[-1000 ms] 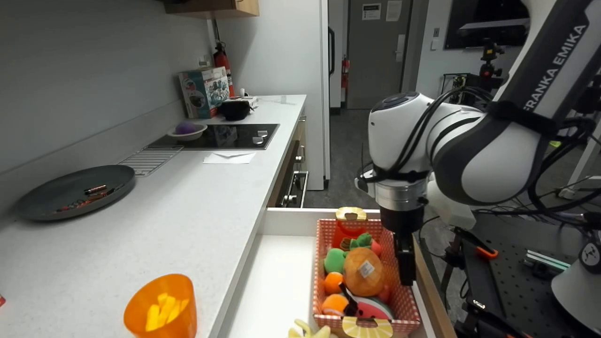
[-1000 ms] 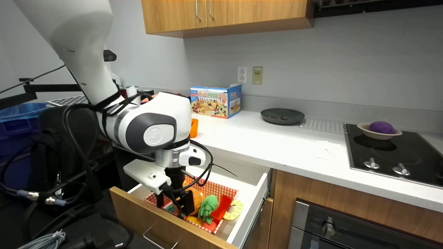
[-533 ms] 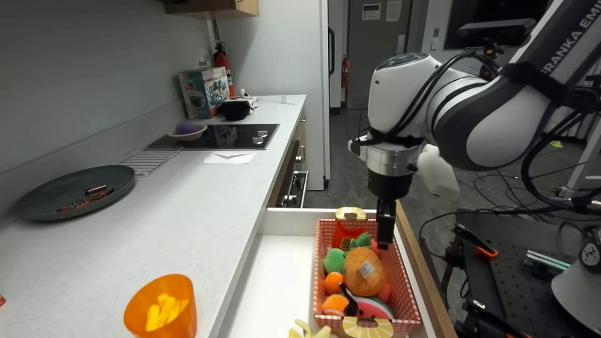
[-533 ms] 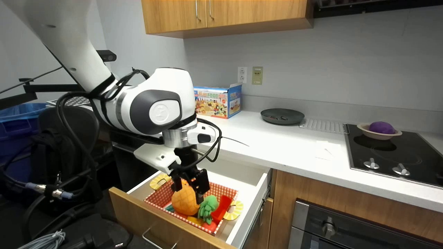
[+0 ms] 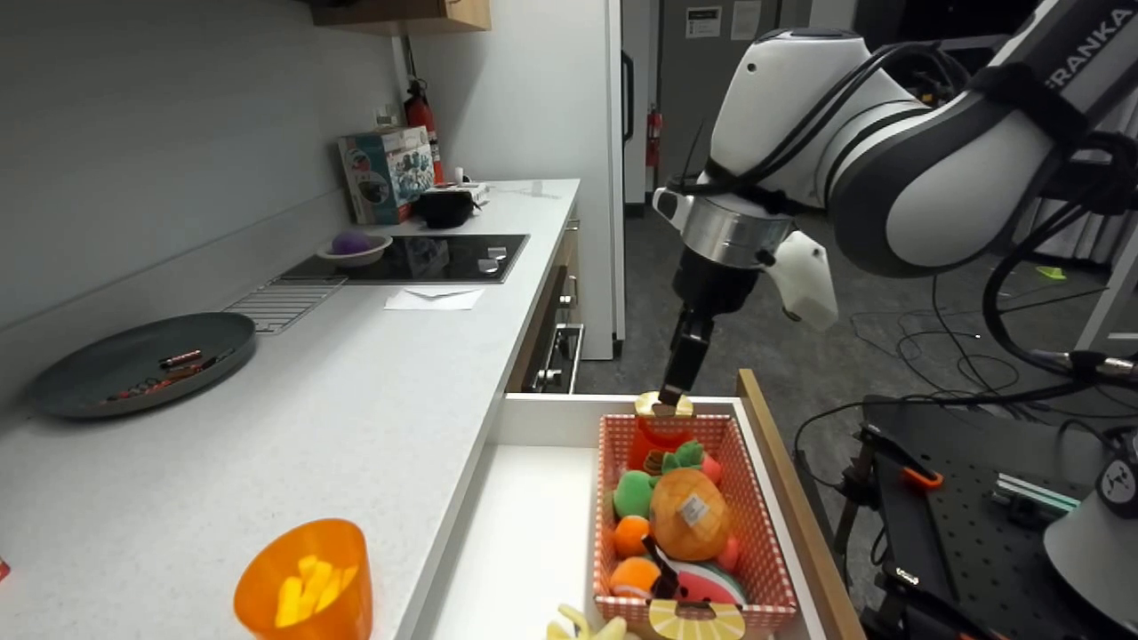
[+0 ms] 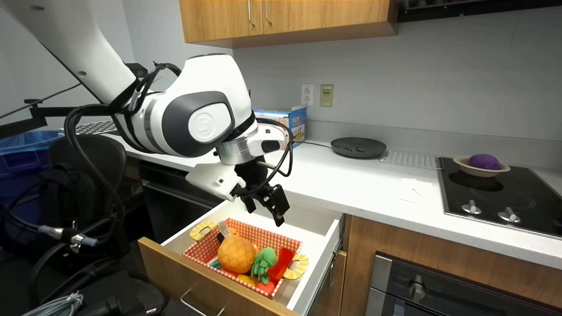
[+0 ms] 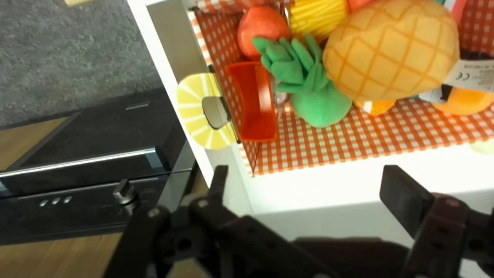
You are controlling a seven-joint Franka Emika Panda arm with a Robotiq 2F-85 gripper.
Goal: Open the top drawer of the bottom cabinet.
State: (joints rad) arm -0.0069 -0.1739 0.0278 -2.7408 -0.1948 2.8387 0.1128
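Note:
The top drawer stands pulled out; its tan wood front [image 6: 169, 272] and silver bar handle [image 6: 192, 308] show in an exterior view. Its white interior [image 5: 524, 524] also shows in the wrist view [image 7: 324, 185]. It belongs to the bottom cabinet [image 6: 361, 245] under the white worktop [image 5: 373, 418]. A red-checked basket [image 6: 281, 239] of toy food lies in the drawer. My gripper [image 5: 673, 396] is above the drawer, tilted, near its oven-side wall in both exterior views [image 6: 265, 213]. In the wrist view its fingers [image 7: 306, 172] are wide apart with nothing between them.
An orange cup [image 5: 307, 578] and a dark pan [image 5: 142, 364] stand on the worktop. A cooktop [image 6: 496, 197] and oven [image 6: 417, 289] are beside the drawer. A wall-hung wooden cabinet [image 6: 290, 22] is above. A black table [image 5: 987, 480] stands opposite the drawer front.
My gripper has risen out of the drawer from the inside of its front, moved toward the oven side and tilted. The drawer and basket have not moved.

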